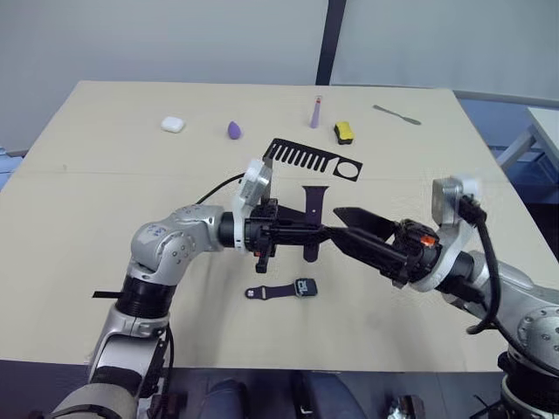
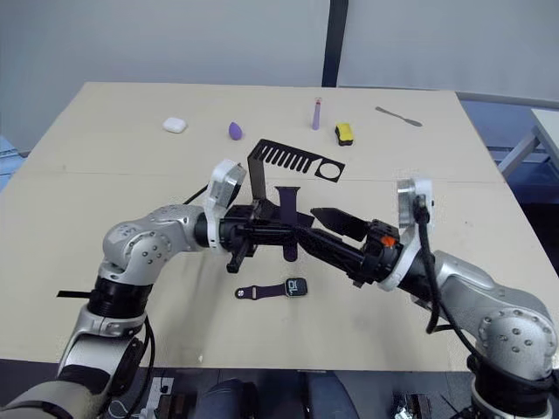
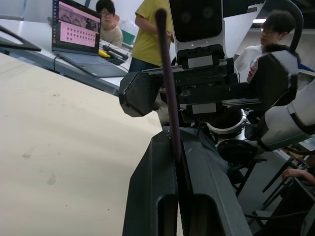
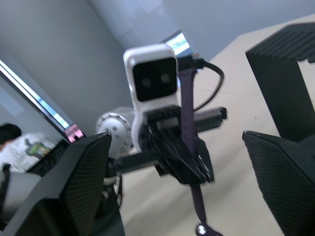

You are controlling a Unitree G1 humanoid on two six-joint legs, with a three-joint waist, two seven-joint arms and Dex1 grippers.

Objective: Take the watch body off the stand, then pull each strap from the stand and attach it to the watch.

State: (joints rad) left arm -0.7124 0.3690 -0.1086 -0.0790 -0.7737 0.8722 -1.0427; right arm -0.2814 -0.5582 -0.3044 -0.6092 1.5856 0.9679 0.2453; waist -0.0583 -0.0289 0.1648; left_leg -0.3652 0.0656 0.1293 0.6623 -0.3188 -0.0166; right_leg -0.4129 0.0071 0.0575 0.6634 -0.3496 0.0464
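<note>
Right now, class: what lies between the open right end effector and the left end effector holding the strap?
Nothing: in the right wrist view, open air separates the right end effector from the strap pinched in the left end effector.

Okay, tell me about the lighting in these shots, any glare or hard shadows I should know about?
Left eye view: soft, even light, no glare on the table, watch body digits readable. Left wrist view: bright ceiling light behind, the strap a dark silhouette. Right wrist view: a bright window strip glows.

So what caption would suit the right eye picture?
Left tool pinches a dark strap upright before the open right tool; watch body lies on the table.
</note>
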